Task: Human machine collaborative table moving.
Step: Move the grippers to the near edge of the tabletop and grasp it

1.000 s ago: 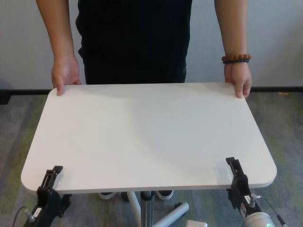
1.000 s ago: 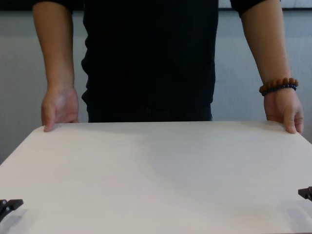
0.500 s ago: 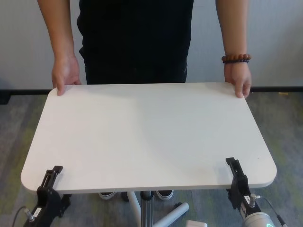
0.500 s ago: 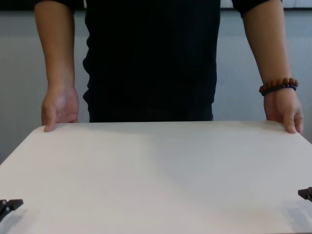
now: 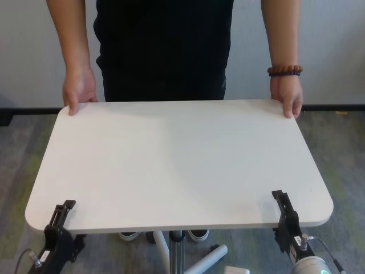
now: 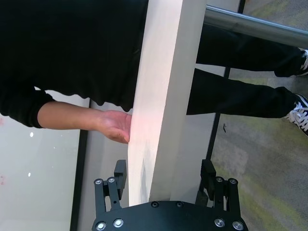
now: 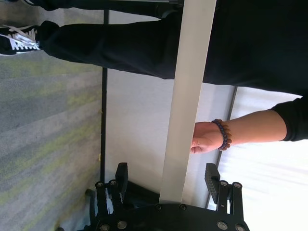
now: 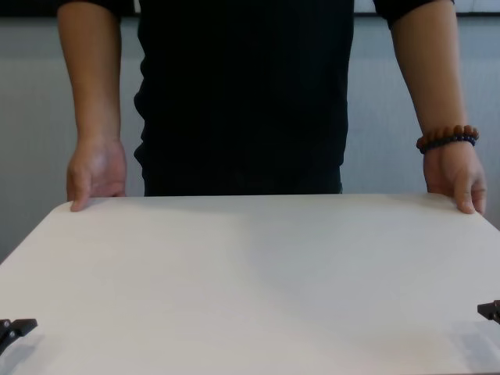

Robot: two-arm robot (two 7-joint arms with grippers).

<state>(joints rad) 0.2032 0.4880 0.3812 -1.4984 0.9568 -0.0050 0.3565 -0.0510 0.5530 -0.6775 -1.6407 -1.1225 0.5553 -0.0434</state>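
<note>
Left gripper (image 6: 163, 178) and right gripper (image 7: 168, 180) straddle the table's near edge, jaws apart; person (image 5: 165, 45) holds the far corners.

Grey carpet (image 5: 14, 182) covers the floor, streaked with dull yellow-green bands that show at eight o'clock and at four o'clock in the head view. Behind it rises a plain pale wall (image 5: 28, 45), filling the ten and two o'clock corners. A thin dark skirting strip (image 5: 28, 109) runs along the foot of the wall, touching the carpet on both sides. At nine o'clock, at the frame's very edge, a low black block (image 5: 4, 118) sits against that strip. At three o'clock a small yellow scrap (image 5: 341, 112) lies on the carpet just beside the skirting.
</note>
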